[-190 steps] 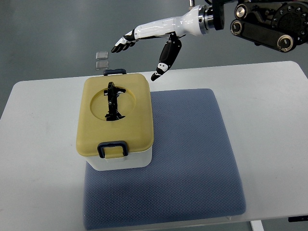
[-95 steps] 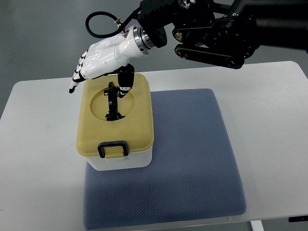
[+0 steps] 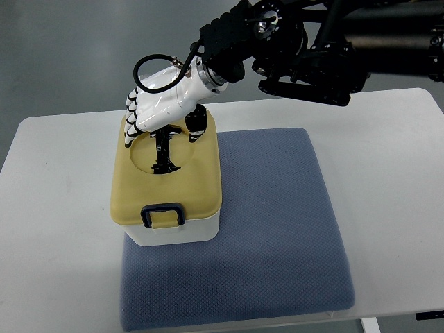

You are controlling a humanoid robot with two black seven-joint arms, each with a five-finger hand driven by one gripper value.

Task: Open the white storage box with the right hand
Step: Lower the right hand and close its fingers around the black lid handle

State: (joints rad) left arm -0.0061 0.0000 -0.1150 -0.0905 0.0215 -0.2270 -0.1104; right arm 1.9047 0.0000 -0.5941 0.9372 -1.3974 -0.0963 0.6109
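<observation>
Table (image 3: 62, 229), white and rounded at the corners, carries a blue-grey mat (image 3: 277, 229) that covers most of its middle and right. White storage box (image 3: 166, 180) stands on the mat's left part, its near left corner reaching past the mat's edge toward the bare tabletop. Its lid (image 3: 201, 187) is pale yellow and lies flat on the white body, shut, with a dark blue latch (image 3: 162, 215) at the near edge. In the lid's round recess a black folding handle (image 3: 164, 154) stands upright. Nothing else sits on the mat or the table near the box, so the only things close to my reach are the lid and that handle.

My right hand (image 3: 161, 104) comes in from the upper right on a thick black arm (image 3: 312, 48) with a looped cable above the wrist. It hangs over the far half of the lid, back of the hand up, white shell toward the camera. The fingers (image 3: 130, 132) are curled downward at the lid's far left edge, and the dark thumb (image 3: 197, 125) points down beside the recess, just right of the handle. Whether the fingers actually touch the lid or grip anything I cannot tell; the hand hides its own underside
</observation>
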